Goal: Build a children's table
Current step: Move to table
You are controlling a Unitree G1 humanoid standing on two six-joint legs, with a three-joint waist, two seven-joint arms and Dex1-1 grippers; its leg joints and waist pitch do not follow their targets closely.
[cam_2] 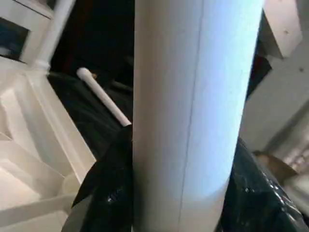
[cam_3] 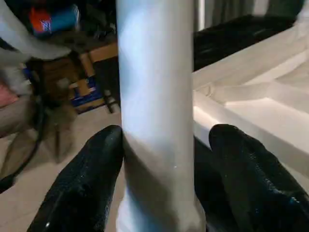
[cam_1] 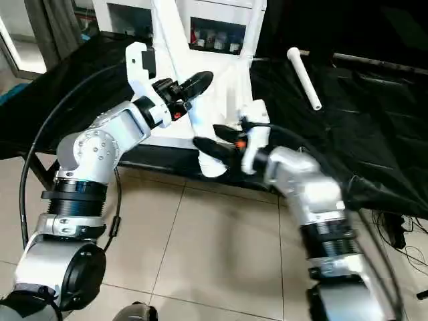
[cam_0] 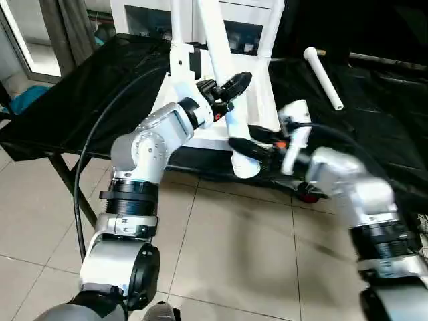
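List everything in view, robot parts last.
white plastic table top: one, white, upside down on the black cloth, ribs up
held white tubular leg: one, white, upright at the near corner, between both grippers
seated white leg: at least one, white, upright in a far corner
loose white leg: one, white, lying on the cloth to the right
black cloth: one, black, under the table top
white cabinet with glass doors: one, white, behind
tiled floor: beige, below
black cable: one, beside the left arm
left gripper: black, clamped on the held leg
right gripper: black, open around it, lower down
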